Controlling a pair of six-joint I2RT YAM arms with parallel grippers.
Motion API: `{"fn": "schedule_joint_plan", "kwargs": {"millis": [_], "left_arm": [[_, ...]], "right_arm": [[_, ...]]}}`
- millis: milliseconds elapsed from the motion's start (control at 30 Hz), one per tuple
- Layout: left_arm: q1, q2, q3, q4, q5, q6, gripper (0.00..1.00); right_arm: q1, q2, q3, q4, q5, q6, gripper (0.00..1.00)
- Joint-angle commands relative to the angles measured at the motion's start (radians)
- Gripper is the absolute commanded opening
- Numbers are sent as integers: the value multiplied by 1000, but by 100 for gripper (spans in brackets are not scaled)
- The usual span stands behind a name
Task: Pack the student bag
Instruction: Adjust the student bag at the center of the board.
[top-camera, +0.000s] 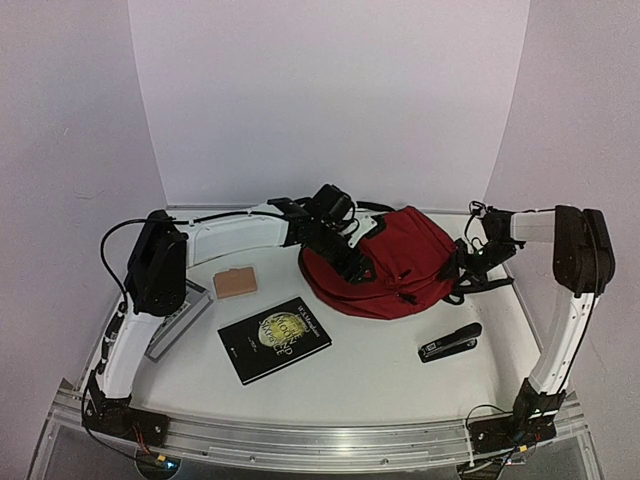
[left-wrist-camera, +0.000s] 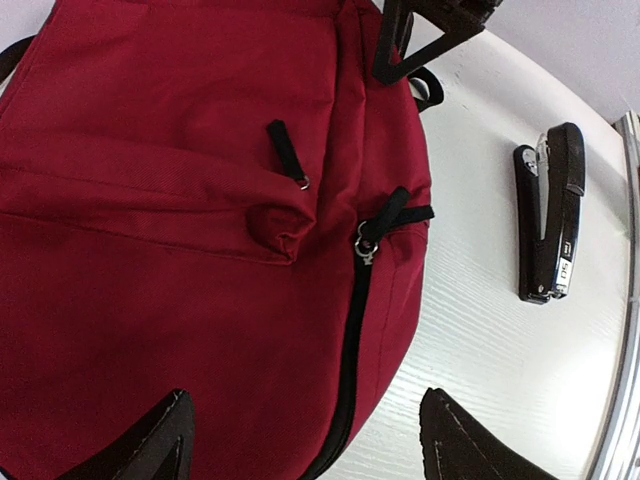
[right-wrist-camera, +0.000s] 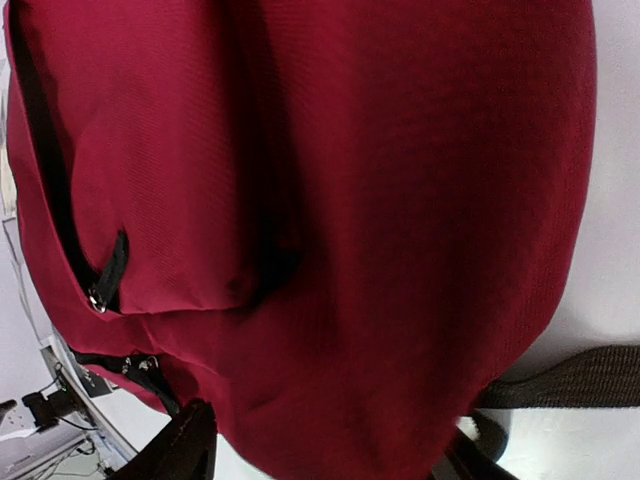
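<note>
The left gripper hangs with fingers spread wide and empty just above the student bag, which lies flat between it and the right gripper, also spread, red fabric bulging between its fingers. The bag's zippers look shut, so packing seems not yet begun (opening comes first): the book, the stapler and the tan pad all lie outside, back toward the arms' bases.

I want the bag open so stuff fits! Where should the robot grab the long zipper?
The black fabric pull tab at the zipper's end on the student bag. Bring the left end effector down from above, closing across the strip: it lies flat and loose.
</note>
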Motion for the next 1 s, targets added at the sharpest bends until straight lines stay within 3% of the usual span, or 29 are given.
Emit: {"fn": "schedule_joint_plan", "kwargs": {"millis": [0,267,500,967], "left_arm": [[-22,32,80,-3,47,126,76],[-43,173,279,-111,30,178,70],[-69,216,315,-114,-36,200,67],[-76,274,317,-78,-94,175,62]], "right_arm": [[33,-13,-46,82,-74,49,53],[33,-13,-92,114,-102,63,26],[76,-27,-121,138,-141,66,2],[119,-35,-126,141,-149,62,0]]}}
